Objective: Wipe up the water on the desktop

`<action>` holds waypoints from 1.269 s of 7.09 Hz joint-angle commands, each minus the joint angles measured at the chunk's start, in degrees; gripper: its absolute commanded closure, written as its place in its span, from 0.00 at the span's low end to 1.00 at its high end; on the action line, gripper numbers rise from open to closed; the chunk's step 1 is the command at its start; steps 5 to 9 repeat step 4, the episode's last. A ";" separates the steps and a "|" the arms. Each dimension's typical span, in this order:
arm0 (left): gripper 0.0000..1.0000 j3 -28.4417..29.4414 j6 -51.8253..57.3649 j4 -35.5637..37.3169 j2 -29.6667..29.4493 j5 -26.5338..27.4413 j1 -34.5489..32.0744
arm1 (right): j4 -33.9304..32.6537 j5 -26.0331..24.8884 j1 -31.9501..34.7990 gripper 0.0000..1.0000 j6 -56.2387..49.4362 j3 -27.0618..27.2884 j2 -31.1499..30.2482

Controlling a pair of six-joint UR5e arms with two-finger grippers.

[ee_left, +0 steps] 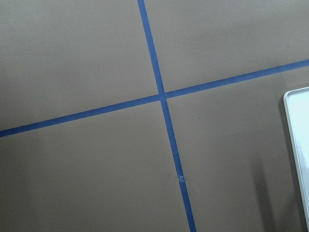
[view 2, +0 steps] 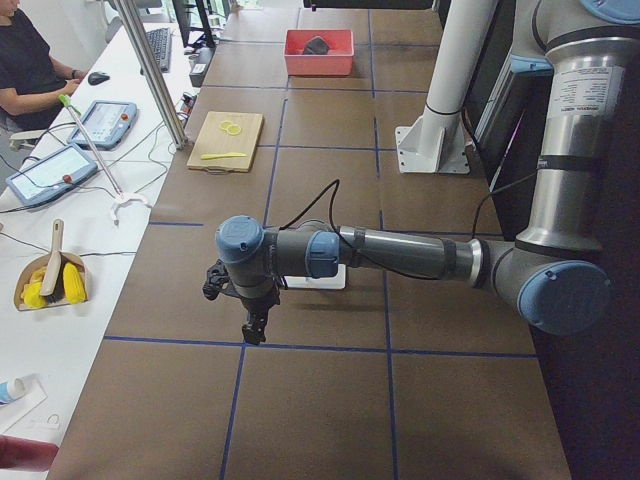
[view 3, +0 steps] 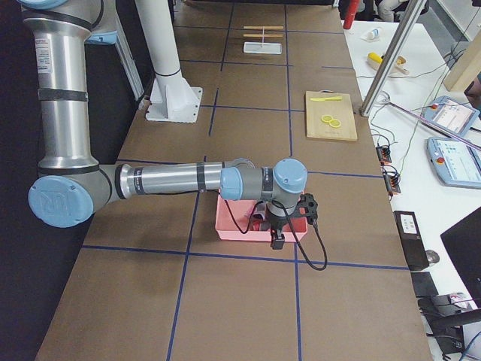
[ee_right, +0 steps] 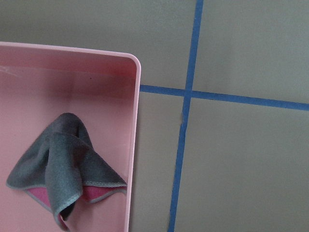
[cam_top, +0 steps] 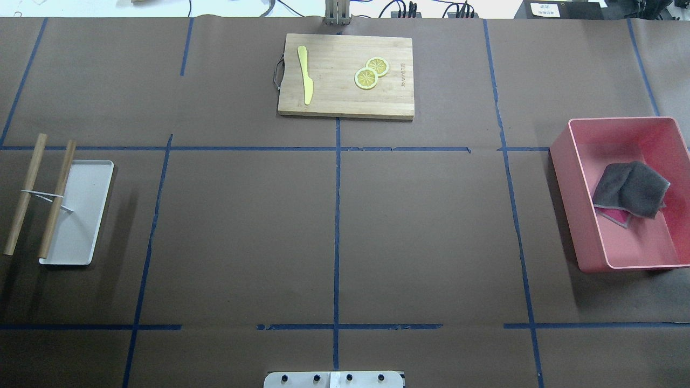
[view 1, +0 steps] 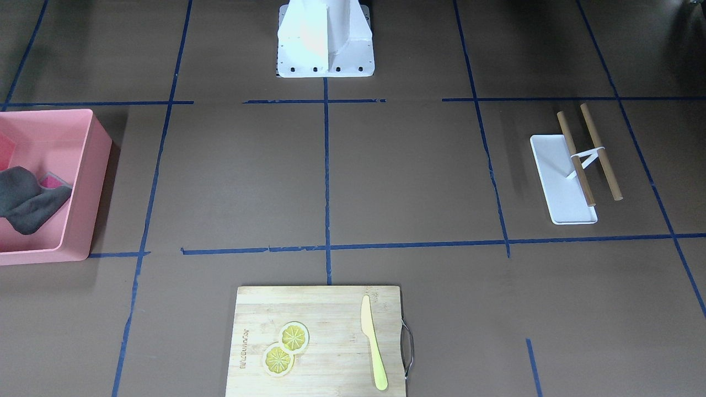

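The desktop (cam_top: 242, 231) is dark brown with blue tape lines; I see no water on it in any view. A grey cloth (cam_top: 630, 188) with a pink underside lies crumpled in a pink bin (cam_top: 560, 178) at the robot's right end; it also shows in the right wrist view (ee_right: 63, 159). My right gripper (view 3: 276, 241) shows only in the exterior right view, pointing down over the bin's near edge. My left gripper (view 2: 254, 330) shows only in the exterior left view, above the desktop near the white tray. I cannot tell whether either is open or shut.
A wooden cutting board (cam_top: 345, 102) with two lemon slices (cam_top: 371, 73) and a yellow knife (cam_top: 305, 74) lies at the far middle. A white tray (cam_top: 81, 215) with two banded wooden sticks (cam_top: 24, 194) lies at the left end. The robot's base (view 1: 325, 38) stands at the near middle.
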 commanded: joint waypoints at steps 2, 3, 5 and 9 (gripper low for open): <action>0.00 -0.46 0.32 -0.01 -0.09 0.27 0.00 | 0.15 0.27 0.01 0.00 0.09 -0.08 -0.13; 0.00 -0.46 0.32 -0.01 -0.17 0.27 0.00 | 0.24 0.27 0.01 0.00 0.09 -0.08 -0.13; 0.00 -1.33 0.32 -0.01 -0.26 0.36 0.00 | 0.24 0.27 0.01 0.00 0.17 -0.08 -0.13; 0.00 -1.33 0.32 -0.01 -0.26 0.36 0.00 | 0.24 0.27 0.01 0.00 0.17 -0.08 -0.13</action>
